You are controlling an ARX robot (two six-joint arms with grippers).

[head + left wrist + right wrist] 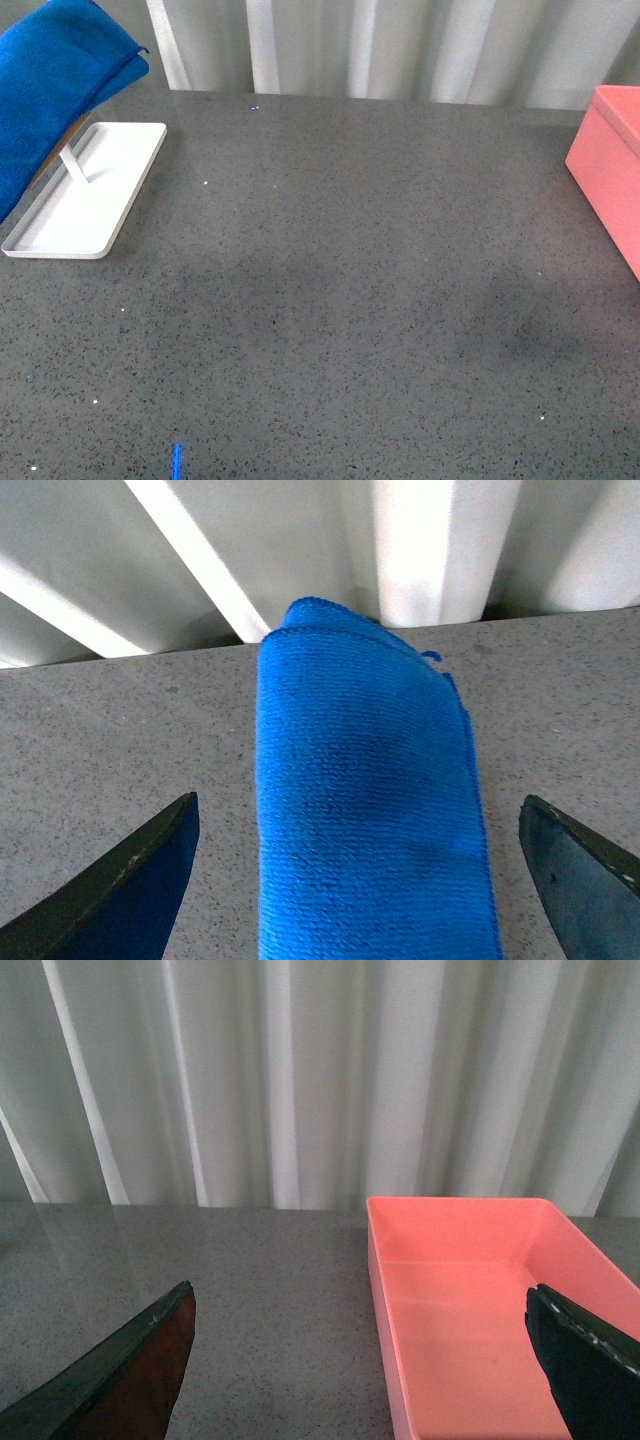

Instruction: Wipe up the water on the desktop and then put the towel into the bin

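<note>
Towel (55,90): hung at the desktop's (330,300) far left corner.
Left gripper (356,800): stood spread, straddling the towel, pinching nothing.
Right gripper (359,1288): spread, empty, facing the bin (455,1202).
Grasp: needed a deep, centred pinch before lifting.

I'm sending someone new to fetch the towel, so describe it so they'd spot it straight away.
Start at the dark grey speckled desktop and look to its far left, where a flat white tray sits. The towel hangs draped above that tray. It is the only bright blue, soft cloth there; the tray is hard white, and the bin opposite is pink.
</note>
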